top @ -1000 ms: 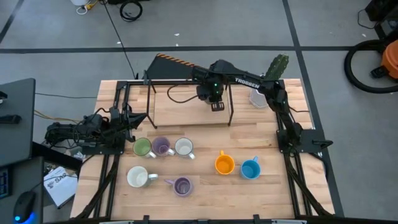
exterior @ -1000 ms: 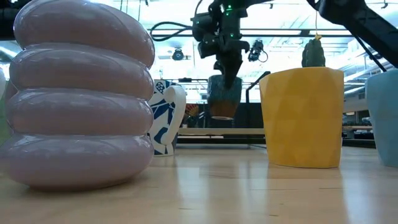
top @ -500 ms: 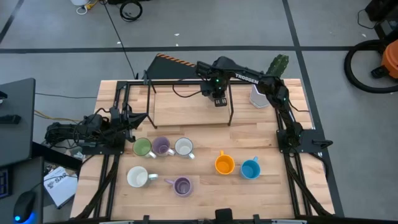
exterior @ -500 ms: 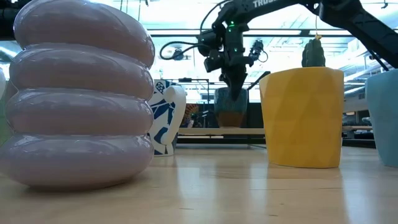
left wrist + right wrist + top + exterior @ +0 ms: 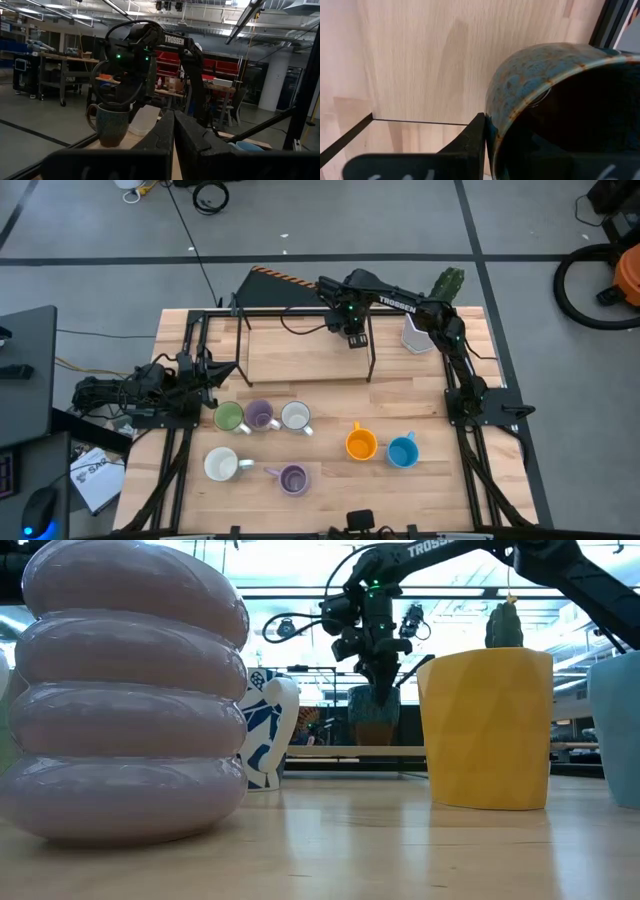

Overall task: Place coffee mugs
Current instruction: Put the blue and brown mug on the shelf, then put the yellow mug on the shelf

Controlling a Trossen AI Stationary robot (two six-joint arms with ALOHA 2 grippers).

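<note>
The dark brown-and-teal mug (image 5: pixel 373 718) (image 5: pixel 111 125) is at the raised wooden shelf (image 5: pixel 300 352) at the table's far side, with my right gripper (image 5: pixel 352 330) (image 5: pixel 380 680) shut on it from above. My left gripper (image 5: pixel 172 131) is shut and waits at the table's left edge (image 5: pixel 190 380). The other mugs stand upright on the table's near half: green (image 5: pixel 229 417), purple (image 5: pixel 260 416), white (image 5: pixel 295 417), white (image 5: pixel 221 465), purple (image 5: pixel 293 479), orange (image 5: pixel 360 445) and blue (image 5: pixel 401 452). My right gripper holds the dark mug by its rim and wall (image 5: pixel 520 90), away from the handle. One finger (image 5: pixel 472 137) lies outside the wall; the other is hidden in the dark inside. The fingers come from above, pointing down. The mug is upright, its base at the shelf board (image 5: pixel 330 750).
The shelf sits in a black metal frame (image 5: pixel 372 355) with thin posts. A white faceted pot (image 5: pixel 415 335) with a cactus (image 5: pixel 447 285) stands right of it, close to my right arm. Bare shelf board lies left of the dark mug.
My right gripper has carried the dark mug a little toward the table's far edge and right, then down. The mug hung clear above the shelf a second ago and is now down at the shelf board, still upright. The gripper has stayed shut on it.
</note>
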